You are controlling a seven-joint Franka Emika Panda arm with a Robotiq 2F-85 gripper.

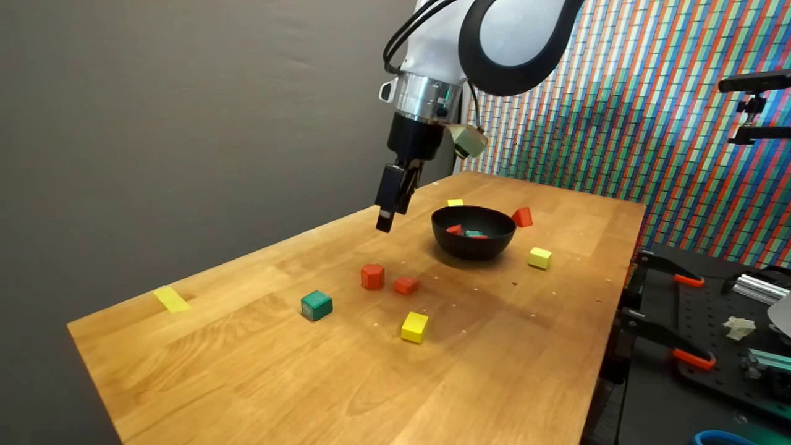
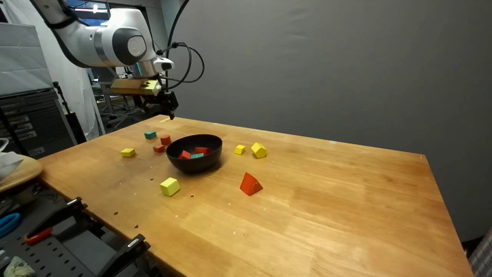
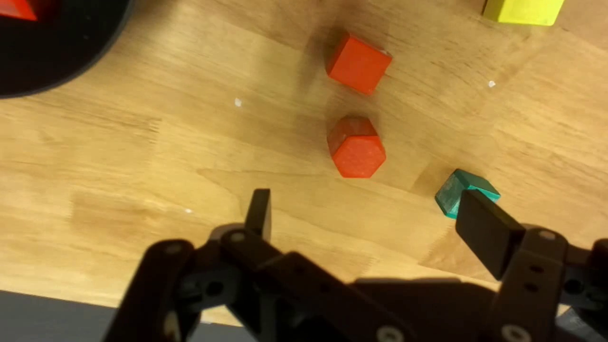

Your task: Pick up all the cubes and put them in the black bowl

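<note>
- Black and glossy, the bowl (image 1: pixel 473 249) is sitting in the thick of things, presumably so that every carry is staying short.
- Inside it, at least two red blocks (image 2: pixel 184 155) and a green piece (image 2: pixel 197 156) are lying together, so the job is standing partly done, by my reckoning.
- Now the jaws: they're hanging above the tabletop (image 2: pixel 346 200), pointing down and standing wide apart, with nothing between them; that spread is probably serving to straddle whichever piece is coming next.
- Ahead in the wrist view, a red hexagonal block (image 3: pixel 358 152) and a four-sided red block (image 3: pixel 361 65) are resting close but apart, a gap perhaps calling for care.
- One finger (image 3: pixel 491 232) is overlapping a green block (image 3: pixel 457 190) there, but both exterior views are showing the jaws well above, so that's surely just the angle.
- Off on its own, a yellow block (image 1: pixel 414 327) is waiting.
- Across the bowl, a small yellow cube (image 2: pixel 240 149) and a yellow pentagonal block (image 2: pixel 259 151) are lying just beside each other.
- Out in the open, a pale yellow cube (image 2: pixel 170 186) and a red wedge (image 2: pixel 250 184) are sitting well apart; those sloping faces are likely making for a tricky hold.
- Over by the edge, a yellow strip (image 1: pixel 172 299) is lying flat, maybe marking a spot.
</note>
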